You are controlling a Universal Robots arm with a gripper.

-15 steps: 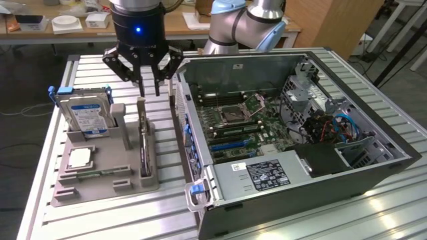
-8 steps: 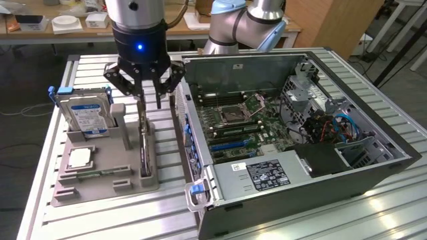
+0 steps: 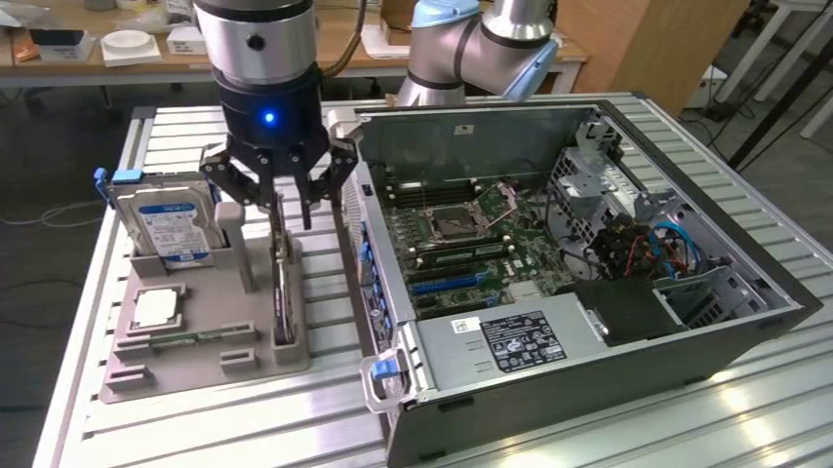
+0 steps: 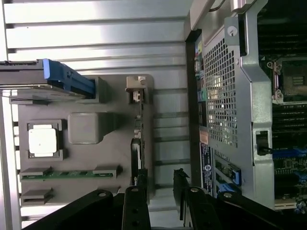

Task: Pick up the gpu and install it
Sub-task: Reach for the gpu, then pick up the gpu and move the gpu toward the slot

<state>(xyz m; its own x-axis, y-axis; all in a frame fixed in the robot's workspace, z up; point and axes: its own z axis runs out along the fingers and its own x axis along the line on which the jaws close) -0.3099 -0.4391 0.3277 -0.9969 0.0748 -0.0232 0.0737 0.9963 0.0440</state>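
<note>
**Spotter:** What's on the exterior view's left?
**Notes:** A grey holder (image 3: 182,369) sits on the worktop (image 3: 195,429), with a hard drive (image 3: 170,229) upright in its left end. Your gpu (image 3: 281,292) stands on edge in the holder's right slot.
**Spotter:** And the gripper?
**Notes:** Your gripper (image 3: 293,216) hangs just over the gpu's far end. Its fingers are spread and hold nothing. Can't tell if they touch the gpu.
**Spotter:** Further right?
**Notes:** An open computer case (image 3: 586,292) lies just beside the holder, with its motherboard exposed.

table (image 3: 729,409) — ribbed silver metal, glare at 5 o'clock | wooden desk (image 3: 92,70) at 11 o'clock, white clutter | wooden cabinet (image 3: 651,39) at 1 o'clock | floor (image 3: 39,180) — grey, 9 o'clock
</note>
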